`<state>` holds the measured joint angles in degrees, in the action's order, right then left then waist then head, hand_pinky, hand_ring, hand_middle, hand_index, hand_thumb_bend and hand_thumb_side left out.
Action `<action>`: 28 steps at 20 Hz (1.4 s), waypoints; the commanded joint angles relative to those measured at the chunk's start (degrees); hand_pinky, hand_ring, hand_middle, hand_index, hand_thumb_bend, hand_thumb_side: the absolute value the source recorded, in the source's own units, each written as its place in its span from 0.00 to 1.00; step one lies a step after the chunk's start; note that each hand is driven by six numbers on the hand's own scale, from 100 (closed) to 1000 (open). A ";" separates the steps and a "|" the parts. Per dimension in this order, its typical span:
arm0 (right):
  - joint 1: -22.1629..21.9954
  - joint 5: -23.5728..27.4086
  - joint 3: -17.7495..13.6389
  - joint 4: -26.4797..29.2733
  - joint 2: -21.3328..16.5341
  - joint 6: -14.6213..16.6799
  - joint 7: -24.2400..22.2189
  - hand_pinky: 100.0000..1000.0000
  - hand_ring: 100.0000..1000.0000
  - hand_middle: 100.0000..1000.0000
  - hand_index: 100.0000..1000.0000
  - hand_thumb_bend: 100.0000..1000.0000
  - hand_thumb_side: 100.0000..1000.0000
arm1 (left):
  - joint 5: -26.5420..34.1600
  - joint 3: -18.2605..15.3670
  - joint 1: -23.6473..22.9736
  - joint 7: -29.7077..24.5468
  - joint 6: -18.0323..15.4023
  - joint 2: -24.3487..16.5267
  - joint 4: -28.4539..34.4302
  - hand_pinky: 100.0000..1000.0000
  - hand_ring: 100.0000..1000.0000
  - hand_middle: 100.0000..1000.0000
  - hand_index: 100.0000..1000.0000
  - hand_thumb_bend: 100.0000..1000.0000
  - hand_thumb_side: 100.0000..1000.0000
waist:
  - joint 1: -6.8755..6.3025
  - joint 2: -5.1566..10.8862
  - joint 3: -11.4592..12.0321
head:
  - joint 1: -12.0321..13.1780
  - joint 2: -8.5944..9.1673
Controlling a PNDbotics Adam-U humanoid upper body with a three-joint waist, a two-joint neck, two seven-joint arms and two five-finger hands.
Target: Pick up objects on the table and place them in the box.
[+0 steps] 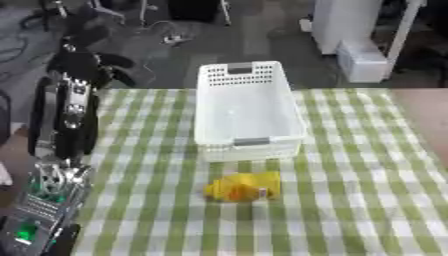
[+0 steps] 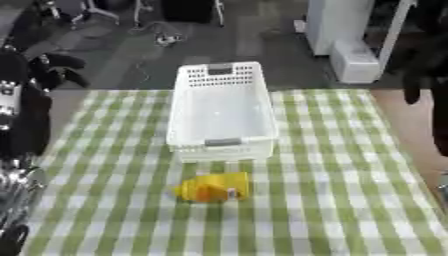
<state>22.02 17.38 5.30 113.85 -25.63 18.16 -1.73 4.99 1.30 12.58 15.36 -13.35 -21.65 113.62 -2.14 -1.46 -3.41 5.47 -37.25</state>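
1. Progress check: the white basket [image 1: 248, 107] serving as the box sits in the middle of the checked tabletop [image 1: 367, 190] and looks empty inside, so as far as I can tell nothing has been dropped in yet.

2. The only thing I can spot waiting to be picked up is a yellow object [image 1: 243, 187], lying on its side just in front of the basket's near end, close to it but not touching. It has a small light patch on it; can't make out what it actually is.

3. The left robot hand [image 1: 112, 64] is raised at the far left corner of the tabletop, dark fingers wide open with nothing in them. From there the basket is off to its right, and the yellow object is well away, right and nearer to the robot.

4. The right robot hand [image 2: 418, 75] only shows as a dark shape at the right edge of the right eye view. Honestly can't tell what its fingers are doing. Basket and yellow object are both well off to its left.

5. What's left, judging from this: basically everything. Reach the yellow object, grab it, carry it over the basket rim and let go.
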 commanded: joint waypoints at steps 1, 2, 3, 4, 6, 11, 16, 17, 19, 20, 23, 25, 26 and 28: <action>0.33 -1.07 0.09 0.74 -1.37 -1.95 -0.81 0.11 0.34 0.38 0.70 0.60 0.59 | 0.22 -0.48 0.77 -0.19 0.03 -0.53 0.97 0.38 0.55 1.00 0.79 0.18 0.74 | 0.14 0.52 0.26 | -1.19 0.46; 0.28 -1.48 0.29 0.74 -1.36 -2.85 -1.30 0.12 0.35 0.39 0.72 0.62 0.59 | 0.21 -0.49 0.78 -0.21 0.05 -0.57 0.97 0.38 0.55 1.00 0.79 0.18 0.74 | 0.17 0.51 0.40 | -1.16 0.65; 0.25 -2.03 0.69 0.74 -1.42 -3.97 -2.04 0.12 0.35 0.39 0.72 0.62 0.59 | 0.17 -0.58 0.77 -0.15 0.05 -0.63 0.97 0.38 0.55 1.00 0.79 0.18 0.74 | 0.21 0.45 0.58 | -0.79 0.90; 0.19 -2.53 1.02 0.74 -1.50 -4.89 -2.72 0.14 0.39 0.42 0.74 0.67 0.55 | 0.14 -0.65 0.76 -0.09 0.05 -0.68 0.97 0.38 0.55 1.00 0.79 0.18 0.74 | 0.23 0.39 0.70 | -0.43 0.99; -0.04 -3.91 1.77 0.74 -2.01 -6.81 -4.20 0.17 0.43 0.47 0.78 0.75 0.57 | 0.04 -0.73 0.75 0.02 0.06 -0.78 0.97 0.38 0.56 1.00 0.79 0.18 0.74 | 0.30 0.27 0.90 | 0.22 0.99; 0.47 -9.08 4.31 0.74 -5.14 -11.30 -9.31 0.26 0.52 0.57 0.86 0.86 0.48 | -0.09 -0.79 0.44 0.22 0.08 -0.91 0.97 0.38 0.55 1.00 0.79 0.18 0.75 | 0.36 0.08 1.07 | 0.60 1.45; 2.02 -11.98 7.43 0.74 -6.90 -14.01 -14.25 0.50 0.66 0.64 0.91 0.98 0.41 | 0.05 -0.68 0.17 0.03 0.06 -1.03 0.97 0.38 0.55 1.00 0.79 0.17 0.75 | 0.23 0.05 1.06 | 0.24 1.67; 2.39 -12.61 8.40 0.74 -7.21 -14.72 -15.54 0.53 0.68 0.66 0.93 1.00 0.40 | 0.06 -0.66 0.10 -0.02 0.08 -1.05 0.97 0.38 0.55 1.00 0.79 0.17 0.75 | 0.20 0.05 1.07 | 0.17 1.90; 3.11 -13.67 9.99 0.48 -7.47 -16.05 -17.65 0.53 0.69 0.68 0.95 1.00 0.40 | 0.09 -0.62 0.04 -0.10 0.10 -1.04 0.97 0.38 0.55 1.00 0.79 0.17 0.75 | 0.14 0.03 1.13 | 0.08 2.14; 3.56 -14.27 10.74 0.17 -7.53 -16.61 -18.58 0.53 0.69 0.69 0.95 1.00 0.41 | 0.11 -0.61 0.02 -0.13 0.10 -1.04 0.97 0.38 0.55 1.00 0.79 0.17 0.75 | 0.12 0.01 1.15 | 0.08 2.23; 5.08 -15.85 12.88 -1.62 -7.55 -17.33 -20.60 0.53 0.68 0.70 0.96 1.00 0.44 | 0.17 -0.54 -0.11 -0.25 0.12 -1.05 0.97 0.38 0.55 1.00 0.79 0.17 0.75 | 0.05 -0.02 1.24 | 0.15 2.45; 6.05 -16.84 14.21 -3.29 -7.32 -17.36 -21.50 0.54 0.69 0.71 0.97 1.00 0.44 | 0.19 -0.50 -0.17 -0.34 0.13 -1.05 0.97 0.38 0.55 1.00 0.79 0.17 0.75 | 0.02 -0.02 1.30 | 0.10 2.56; 6.51 -17.41 14.83 -4.21 -7.09 -17.30 -21.88 0.54 0.69 0.71 0.97 1.00 0.43 | 0.20 -0.50 -0.17 -0.35 0.13 -1.04 0.97 0.38 0.55 1.00 0.79 0.17 0.75 | 0.00 -0.02 1.33 | 0.07 2.66; 7.08 -18.26 15.75 -5.73 -6.43 -17.01 -22.42 0.54 0.69 0.71 0.97 1.00 0.45 | 0.24 -0.51 -0.15 -0.36 0.09 -1.02 0.97 0.38 0.55 1.00 0.79 0.17 0.75 | -0.05 -0.04 1.37 | 0.03 2.92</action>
<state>28.02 -0.19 20.84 108.45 -31.70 1.02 -23.69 5.04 1.29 12.10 15.11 -13.12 -21.67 113.62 -2.19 -1.90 -2.11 5.57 -35.12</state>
